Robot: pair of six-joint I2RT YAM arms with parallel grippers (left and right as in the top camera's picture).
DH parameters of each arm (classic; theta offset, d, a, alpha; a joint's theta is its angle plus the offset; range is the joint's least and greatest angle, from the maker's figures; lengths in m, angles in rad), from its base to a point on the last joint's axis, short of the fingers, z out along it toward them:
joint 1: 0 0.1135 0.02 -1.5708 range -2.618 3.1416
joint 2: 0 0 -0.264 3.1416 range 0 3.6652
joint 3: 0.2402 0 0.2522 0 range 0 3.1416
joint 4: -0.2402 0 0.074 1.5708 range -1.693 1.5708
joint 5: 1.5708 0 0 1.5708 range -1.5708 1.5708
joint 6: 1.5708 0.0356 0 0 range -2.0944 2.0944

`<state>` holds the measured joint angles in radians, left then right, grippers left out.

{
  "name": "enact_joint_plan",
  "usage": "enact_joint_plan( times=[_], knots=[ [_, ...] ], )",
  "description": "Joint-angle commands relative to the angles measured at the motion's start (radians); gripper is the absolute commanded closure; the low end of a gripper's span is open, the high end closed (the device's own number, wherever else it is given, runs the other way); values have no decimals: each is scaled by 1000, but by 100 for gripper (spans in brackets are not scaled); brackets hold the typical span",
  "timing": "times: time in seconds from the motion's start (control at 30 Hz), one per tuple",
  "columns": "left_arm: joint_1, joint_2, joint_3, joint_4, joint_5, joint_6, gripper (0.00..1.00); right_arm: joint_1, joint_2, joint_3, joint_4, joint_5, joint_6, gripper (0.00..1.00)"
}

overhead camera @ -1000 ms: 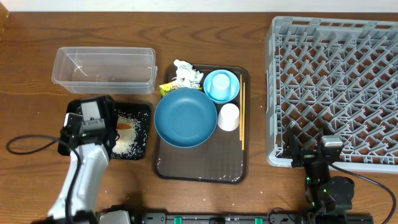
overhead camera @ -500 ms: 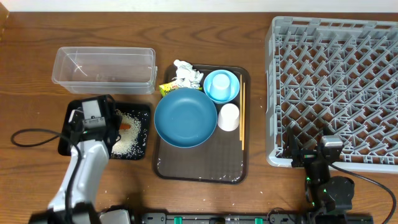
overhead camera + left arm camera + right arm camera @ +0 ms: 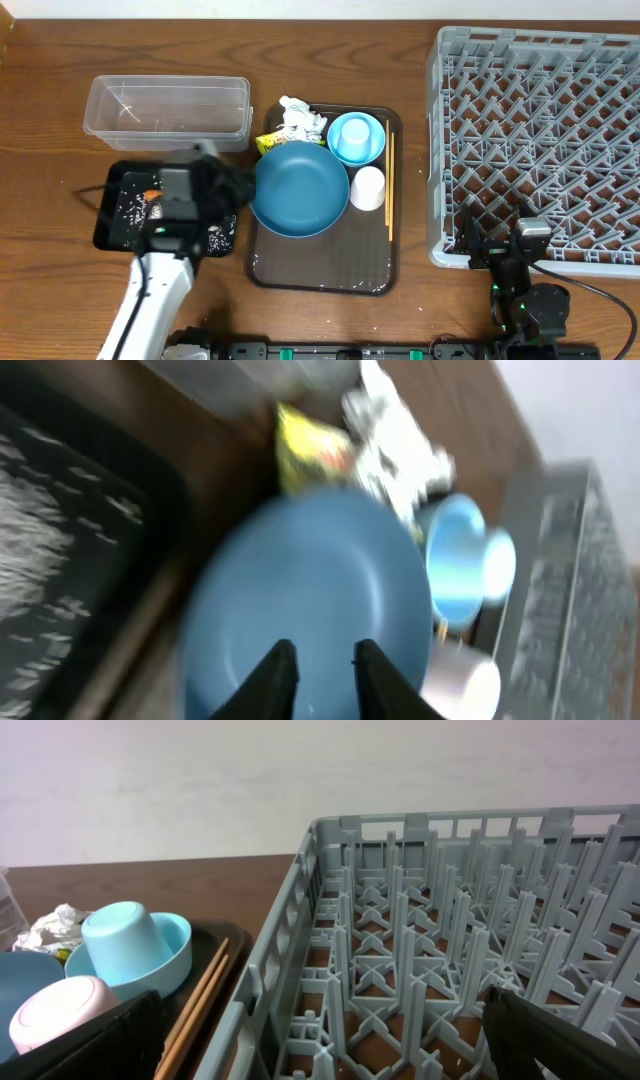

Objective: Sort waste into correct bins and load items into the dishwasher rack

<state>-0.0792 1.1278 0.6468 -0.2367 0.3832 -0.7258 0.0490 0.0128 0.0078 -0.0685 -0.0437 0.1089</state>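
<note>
On the counter (image 3: pixel 50 50), the grey rack (image 3: pixel 535 140) sat right of the brown tray (image 3: pixel 320 278) that carried the blue bowl (image 3: pixel 298 190). The left gripper (image 3: pixel 322 665), parted and empty, hung just left of the bowl. It would probably do best to clamp the near rim squarely.

No readable text, brand, number or sign in any view. Yellow-green wrapper (image 3: pixel 268 143): only thing that may carry print, but too small in overhead view and blurred in left wrist view, so no letters can be made out.
</note>
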Motion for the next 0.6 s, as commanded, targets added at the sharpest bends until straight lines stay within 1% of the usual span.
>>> enact_joint_plan(
  times=[0.0, 0.07, 0.1, 0.2, 0.3, 0.4, 0.57],
  knots=[
    [-122, 56, 11, 21, -82, 48, 81, -18, 1, -2, -3, 11, -13, 1],
    [-190, 95, 11, 51, -126, 49, 81, -18, 1, -2, -3, 11, -13, 1],
    [-221, 115, 11, 67, -148, 49, 85, -18, 1, -2, -3, 11, -13, 1],
    [-307, 187, 11, 117, -204, 49, 85, -18, 1, -2, -3, 11, -13, 1],
    [-364, 256, 11, 138, -254, 50, 85, -18, 1, -2, -3, 11, -13, 1],
    [-389, 308, 11, 137, -277, 72, 86, -18, 1, -2, -3, 11, -13, 1],
    [-390, 337, 11, 103, -250, 79, 92, -18, 1, -2, -3, 11, -13, 1]
  ],
)
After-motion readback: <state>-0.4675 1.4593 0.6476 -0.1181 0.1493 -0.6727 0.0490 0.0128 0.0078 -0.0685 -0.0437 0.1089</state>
